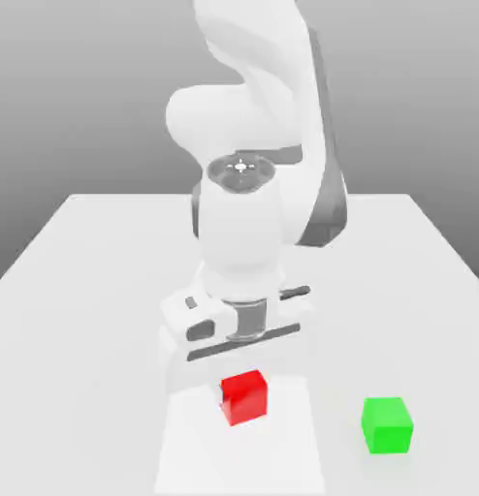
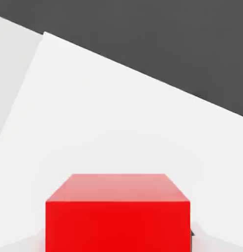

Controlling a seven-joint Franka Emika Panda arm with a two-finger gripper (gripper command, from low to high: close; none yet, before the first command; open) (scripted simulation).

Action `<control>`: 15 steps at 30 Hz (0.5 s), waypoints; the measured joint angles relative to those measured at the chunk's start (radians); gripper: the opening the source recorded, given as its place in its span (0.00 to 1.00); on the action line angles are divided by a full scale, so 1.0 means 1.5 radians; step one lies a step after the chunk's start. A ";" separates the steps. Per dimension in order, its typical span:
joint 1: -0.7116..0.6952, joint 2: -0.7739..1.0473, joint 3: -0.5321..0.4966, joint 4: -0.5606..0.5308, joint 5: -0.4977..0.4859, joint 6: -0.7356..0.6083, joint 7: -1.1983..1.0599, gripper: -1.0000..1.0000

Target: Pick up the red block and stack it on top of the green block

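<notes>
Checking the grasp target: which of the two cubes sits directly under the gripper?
The small bright red cube, directly below the hand; the matching green cube stands apart toward the exterior view's right.
</notes>
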 joint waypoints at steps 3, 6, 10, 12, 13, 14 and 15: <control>0.061 -0.007 0.028 0.023 -0.003 -0.030 0.072 0.00; 0.120 -0.011 0.056 0.047 -0.005 -0.058 0.147 0.00; 0.161 0.021 0.072 0.070 -0.017 -0.049 0.218 0.00; 0.166 0.064 0.065 0.073 -0.032 -0.010 0.234 0.00; 0.170 0.087 0.060 0.074 -0.040 0.012 0.240 0.00; 0.172 0.103 0.057 0.075 -0.045 0.027 0.244 1.00; 0.172 0.103 0.057 0.075 -0.045 0.027 0.244 1.00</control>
